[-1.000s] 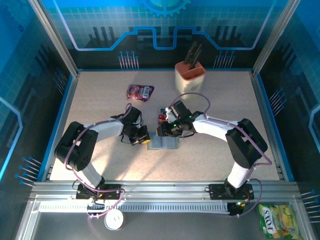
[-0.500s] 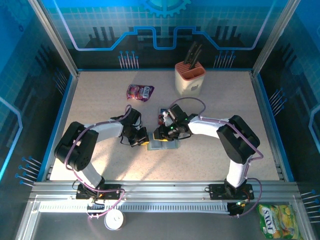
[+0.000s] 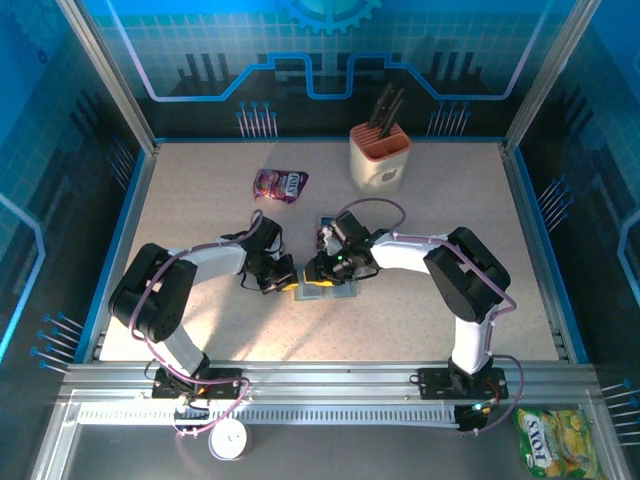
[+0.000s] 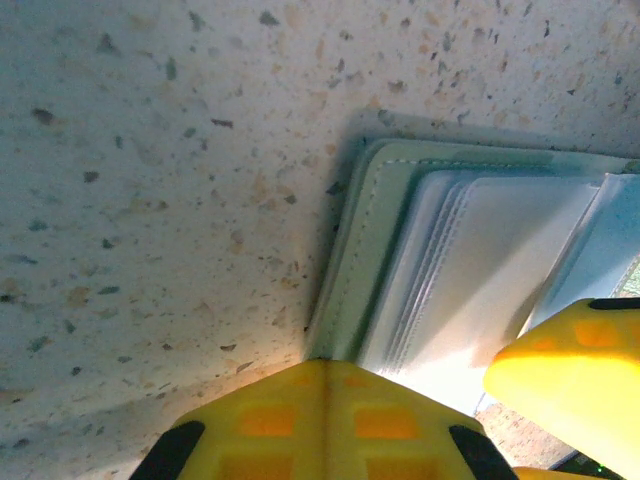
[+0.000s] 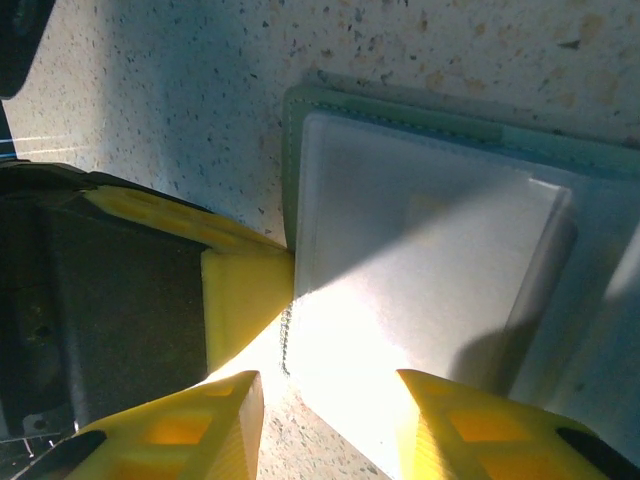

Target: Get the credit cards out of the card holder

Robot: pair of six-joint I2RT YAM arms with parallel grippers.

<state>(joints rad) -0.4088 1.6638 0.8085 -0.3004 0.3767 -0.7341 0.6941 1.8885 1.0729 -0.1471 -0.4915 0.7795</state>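
Observation:
The sage-green card holder (image 3: pixel 338 289) lies open on the table, its pale slotted inside (image 5: pixel 420 240) facing up. My left gripper (image 3: pixel 287 279) is shut, and its joined yellow fingertips (image 4: pixel 325 375) press against the holder's green left edge (image 4: pixel 365 240). My right gripper (image 3: pixel 318 272) hangs open over the holder's left half, one fingertip (image 5: pixel 215 425) over the table and the other over the inside panel. A red and a blue credit card (image 3: pixel 323 234) lie just behind the holder, partly hidden by the right arm. No card shows in the holder's slots.
A purple snack pouch (image 3: pixel 280 183) lies at the back left. The beige knife block (image 3: pixel 379 157) stands at the back centre. A yellow snack bag (image 3: pixel 553 441) sits outside the table at the front right. Blue walls ring the table.
My right gripper has slid left along the open holder, ending close to the left gripper's tips. The left gripper has stayed at the holder's left edge.

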